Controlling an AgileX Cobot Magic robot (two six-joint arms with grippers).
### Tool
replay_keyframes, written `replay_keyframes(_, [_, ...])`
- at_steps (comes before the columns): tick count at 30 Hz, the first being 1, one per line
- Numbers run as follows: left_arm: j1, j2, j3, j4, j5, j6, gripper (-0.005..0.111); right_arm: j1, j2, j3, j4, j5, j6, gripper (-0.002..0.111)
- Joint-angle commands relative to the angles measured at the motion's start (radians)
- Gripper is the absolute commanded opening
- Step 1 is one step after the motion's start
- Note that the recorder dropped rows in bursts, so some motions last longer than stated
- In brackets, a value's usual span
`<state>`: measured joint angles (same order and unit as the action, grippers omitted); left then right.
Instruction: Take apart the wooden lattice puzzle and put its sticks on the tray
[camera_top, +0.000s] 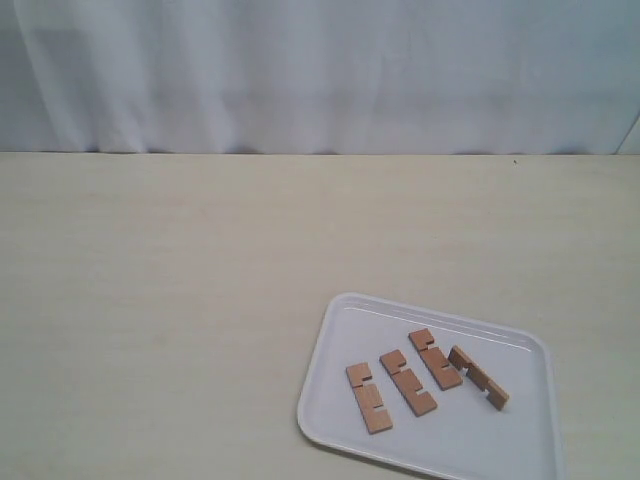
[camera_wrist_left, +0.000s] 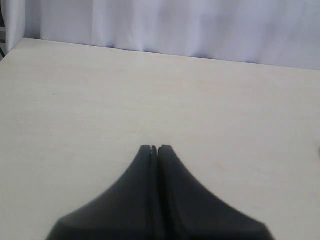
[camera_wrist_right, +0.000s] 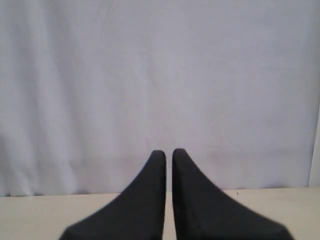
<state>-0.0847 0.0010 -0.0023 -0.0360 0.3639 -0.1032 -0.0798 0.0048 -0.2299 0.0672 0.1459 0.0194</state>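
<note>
The white tray (camera_top: 500, 445) lies at the front right of the table in the exterior view. Several reddish-brown notched sticks rest on it side by side, apart from one another: one at the left (camera_top: 369, 397), one beside it (camera_top: 408, 383), another further right (camera_top: 435, 359). The rightmost stick (camera_top: 478, 377) stands on its edge. No assembled lattice puzzle shows. Neither arm appears in the exterior view. My left gripper (camera_wrist_left: 154, 148) is shut and empty over bare table. My right gripper (camera_wrist_right: 169, 152) is shut with a hairline gap, empty, facing the white curtain.
The pale wooden table (camera_top: 200, 280) stretches left of and behind the tray. A white curtain (camera_top: 320, 70) hangs along its far edge. The tray's front right corner runs out of the exterior view.
</note>
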Motion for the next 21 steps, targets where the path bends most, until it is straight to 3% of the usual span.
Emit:
replay_keyframes(1, [0.001, -0.001, 0.002, 0.0, -0.003, 0.001, 0.0, 0.002, -0.005, 0.102, 0.011, -0.063, 0.003, 0.004])
replay_keyframes(7, [0.001, -0.001, 0.002, 0.0, -0.003, 0.001, 0.0, 0.002, -0.005, 0.23, 0.059, -0.16, 0.016, 0.004])
replay_keyframes(11, [0.001, -0.001, 0.002, 0.0, -0.003, 0.001, 0.0, 0.002, -0.005, 0.23, 0.022, -0.02, -0.008, 0.004])
replay_keyframes(21, [0.001, -0.001, 0.002, 0.001, -0.002, 0.001, 0.0, 0.002, -0.005, 0.23, 0.051, 0.037, -0.001, 0.004])
